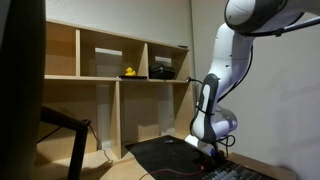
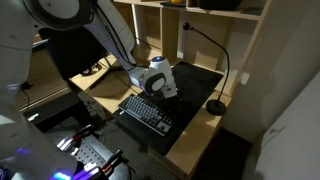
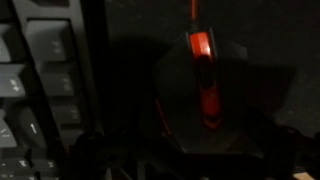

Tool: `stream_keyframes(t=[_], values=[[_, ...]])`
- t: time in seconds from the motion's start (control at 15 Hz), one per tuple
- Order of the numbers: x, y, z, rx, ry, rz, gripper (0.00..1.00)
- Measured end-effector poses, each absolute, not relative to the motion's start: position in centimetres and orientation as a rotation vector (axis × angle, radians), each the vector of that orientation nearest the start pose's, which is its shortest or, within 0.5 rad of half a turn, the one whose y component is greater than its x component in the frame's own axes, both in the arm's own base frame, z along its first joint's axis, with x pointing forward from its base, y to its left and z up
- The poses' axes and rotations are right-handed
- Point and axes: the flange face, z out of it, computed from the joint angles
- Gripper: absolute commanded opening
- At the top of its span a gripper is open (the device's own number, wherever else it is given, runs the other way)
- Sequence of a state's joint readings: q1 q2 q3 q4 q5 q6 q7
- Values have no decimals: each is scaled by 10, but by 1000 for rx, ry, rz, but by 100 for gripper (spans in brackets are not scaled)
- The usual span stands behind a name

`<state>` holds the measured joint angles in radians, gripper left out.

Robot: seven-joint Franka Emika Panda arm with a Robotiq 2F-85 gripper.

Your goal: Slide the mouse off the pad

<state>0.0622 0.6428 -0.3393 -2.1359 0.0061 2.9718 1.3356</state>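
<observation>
**Tool low over the mouse, mouse on the pad**

In the wrist view we see the mouse (image 3: 205, 90), dark with a glowing red strip down its middle and a thin red cord running off from its front. It lies on the pad (image 3: 250, 35), just beside the keyboard (image 3: 35, 85), with a narrow band of the black mat showing between the two.

In an exterior view the arm bends down so that the tool (image 2: 166, 94) hangs low over the pad, close beside the keyboard's long edge, and the white wrist above it hides the mouse from that camera. The wrist picture is too dark for us to make out the fingers, so though the tool is spread wide, we cannot tell whether it is touching the mouse.

A black desk lamp (image 2: 217, 106) with a bent neck stands on the wooden worktop (image 2: 195, 140) near the keyboard's end. Behind the keyboard, well apart from it, a wooden shelf (image 1: 110, 80) holds a small yellow duck (image 1: 129, 72).
</observation>
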Motion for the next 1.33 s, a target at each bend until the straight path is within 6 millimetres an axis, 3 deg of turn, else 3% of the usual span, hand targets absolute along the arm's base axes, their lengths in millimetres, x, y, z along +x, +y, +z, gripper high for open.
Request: stream_keyframes(t=[0.07,0.13,0.27,0.47,1.0,1.33], values=[[563,-163,140,-2272,2196,-459,100],[565,-163,140,-2272,2203,-447,75],[568,-165,139,-2291,2205,-410,68],[569,-168,144,-2302,2221,-341,49],[574,-191,151,-2023,2331,-332,44],[557,-241,155,-1768,2463,-392,43]])
